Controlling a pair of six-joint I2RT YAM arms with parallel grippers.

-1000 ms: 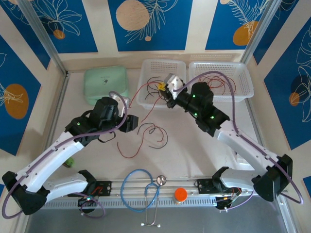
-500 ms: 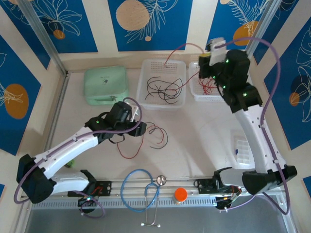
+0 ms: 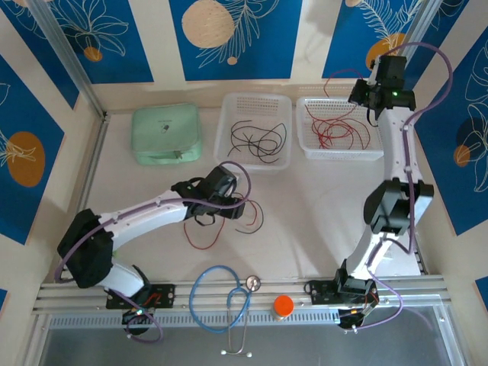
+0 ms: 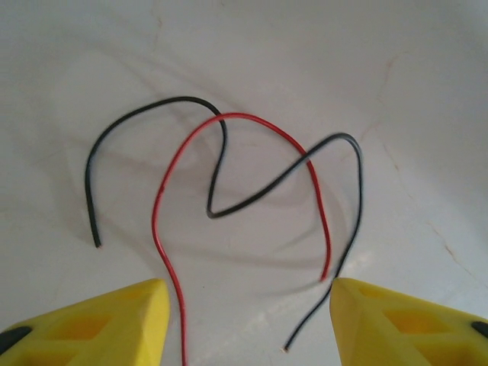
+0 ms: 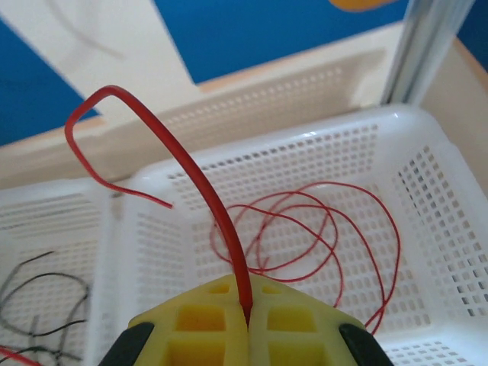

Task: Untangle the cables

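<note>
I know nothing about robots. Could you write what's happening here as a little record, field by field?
left gripper: open, above wires on the table
wires below it: black wire and loose red wire, crossing each other
right gripper: shut on held red wire, above the right basket
right basket contents: red wires
left basket: black wires

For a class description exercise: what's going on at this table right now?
This looks like sorting by colour. The right tool is shut on one thin red wire, held above the white perforated plastic basket of coiled red wires. The open left tool hovers over a thin black wire and another red wire crossing on the white table. The neighbouring white basket holds black wires.
</note>
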